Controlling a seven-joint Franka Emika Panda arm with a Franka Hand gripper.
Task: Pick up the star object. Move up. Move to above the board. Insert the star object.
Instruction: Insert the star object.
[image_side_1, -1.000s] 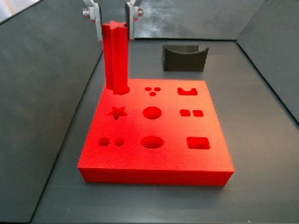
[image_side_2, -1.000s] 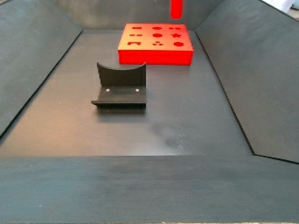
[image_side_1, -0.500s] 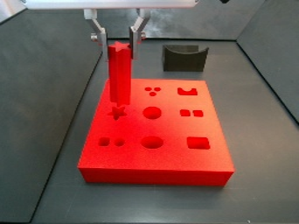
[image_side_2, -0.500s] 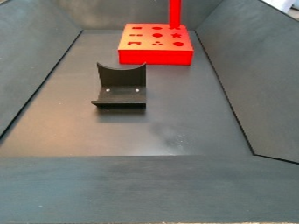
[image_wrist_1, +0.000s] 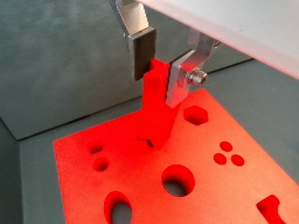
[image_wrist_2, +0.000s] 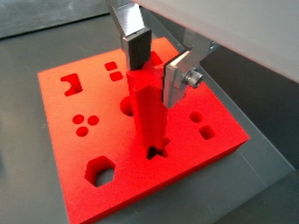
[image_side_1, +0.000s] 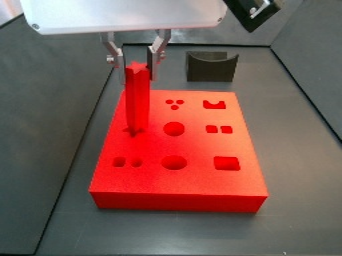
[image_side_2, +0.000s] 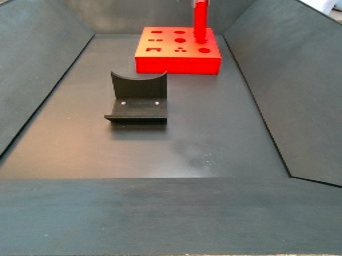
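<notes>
While the claw (image_wrist_2: 155, 63) hangs above the board (image_wrist_2: 70, 131), its two silver fingers (image_wrist_2: 179, 77) grip the top of the star peg (image_wrist_2: 147, 109), which stands upright with its lower end just over the star-shaped hole; the fixture (image_side_2: 136, 98) sits well apart on the floor (image_side_2: 187, 140)

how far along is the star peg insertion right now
Pick-up, lift and move over the board look done. In hand: the end effector is shut on the star object, whose lower end is still over the star hole in a wrist view. Left: seating it, since the whole peg stands above the board, then letting go.
</notes>
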